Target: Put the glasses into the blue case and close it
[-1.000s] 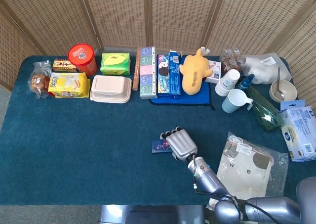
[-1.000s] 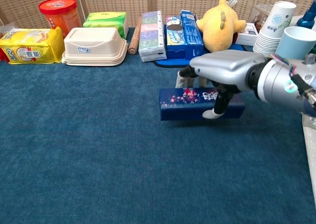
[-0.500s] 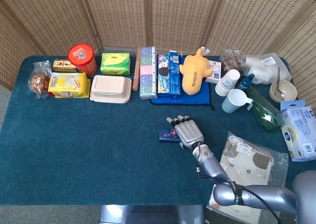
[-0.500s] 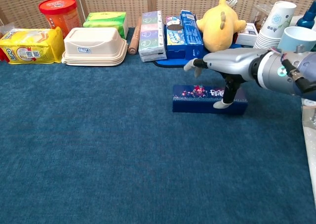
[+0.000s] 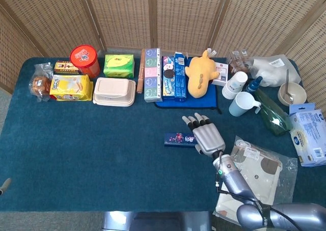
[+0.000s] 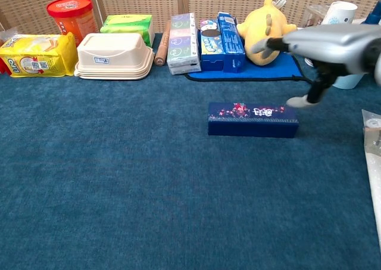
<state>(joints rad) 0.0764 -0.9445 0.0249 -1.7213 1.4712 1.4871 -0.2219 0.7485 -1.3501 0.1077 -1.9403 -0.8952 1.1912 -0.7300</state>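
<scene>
The blue case (image 5: 178,139) (image 6: 253,120), dark blue with a small flower print, lies flat and closed on the teal tablecloth near the middle of the table. No glasses show in either view. My right hand (image 5: 206,134) (image 6: 324,46) hovers open just right of and above the case's right end, fingers spread and holding nothing. The thumb tip (image 6: 296,102) hangs close to the case's right end, apart from it. Only a grey tip of my left hand (image 5: 4,185) shows at the lower left edge of the head view.
Along the back stand a red tin (image 5: 84,59), yellow packet (image 5: 71,86), beige lunchbox (image 5: 114,91), green box (image 5: 118,66), tissue boxes (image 5: 152,74), yellow plush (image 5: 200,73), paper cups (image 5: 234,84) and a mug (image 5: 242,104). A plastic bag (image 5: 254,170) lies at right.
My right hand carried the case rightward, set it down, then let go and lifted up and to the right. A grey tip has appeared at the lower left edge.
</scene>
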